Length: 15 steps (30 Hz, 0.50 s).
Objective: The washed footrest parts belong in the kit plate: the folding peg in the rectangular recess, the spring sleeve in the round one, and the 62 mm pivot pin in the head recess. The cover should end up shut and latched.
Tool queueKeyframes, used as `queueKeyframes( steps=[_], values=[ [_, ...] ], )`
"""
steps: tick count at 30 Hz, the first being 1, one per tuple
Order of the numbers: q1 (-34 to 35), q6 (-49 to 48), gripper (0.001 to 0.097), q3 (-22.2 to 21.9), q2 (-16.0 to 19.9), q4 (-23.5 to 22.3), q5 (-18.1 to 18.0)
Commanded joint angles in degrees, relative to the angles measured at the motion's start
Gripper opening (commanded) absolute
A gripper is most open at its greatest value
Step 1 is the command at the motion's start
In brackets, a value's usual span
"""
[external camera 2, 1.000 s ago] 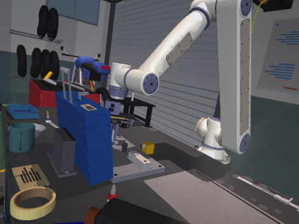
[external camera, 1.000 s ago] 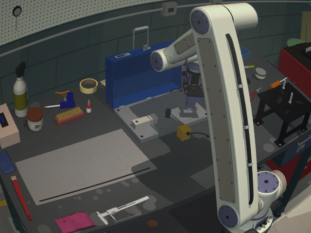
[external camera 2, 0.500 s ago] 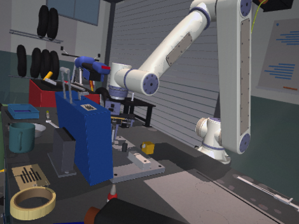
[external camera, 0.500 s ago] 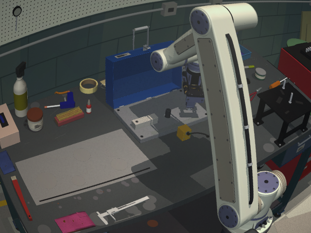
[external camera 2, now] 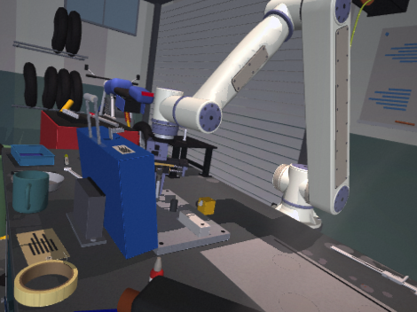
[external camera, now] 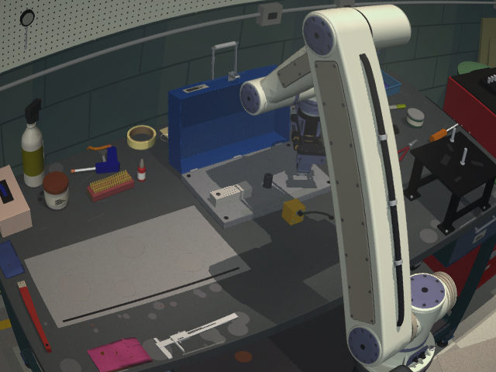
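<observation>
My gripper (external camera: 305, 173) stands low over the right end of the grey kit plate (external camera: 256, 192), and I have the pivot pin clamped in my fingers; the pin itself is hidden behind them. The folding peg (external camera: 231, 194), a pale perforated block, lies at the plate's left end. The spring sleeve (external camera: 267, 180), a short black cylinder, stands upright in the middle of the plate. The blue cover (external camera: 226, 116) stands open and upright along the plate's far edge, with its handle (external camera: 224, 60) on top.
Behind the plate is the tiled wall with a pegboard. A yellow box (external camera: 293, 212) with a black cable lies just in front of the plate. A black stand (external camera: 452, 172) is on the right. A grey mat (external camera: 132, 260) lies in front. Brushes, bottles and a tape roll (external camera: 141, 137) lie left.
</observation>
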Motion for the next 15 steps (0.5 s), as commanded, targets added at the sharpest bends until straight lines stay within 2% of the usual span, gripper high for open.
queueKeyframes(
  steps=[1, 8, 15],
  values=[
    [0.0, 0.0, 0.0138, 0.06, -0.04, 0.03, 0.0],
    [0.0, 0.0, 0.0273, 0.05, -0.04, 0.02, 0.0],
    [0.0, 0.0, 0.0273, 0.04, -0.03, 0.02, 0.0]
  ],
)
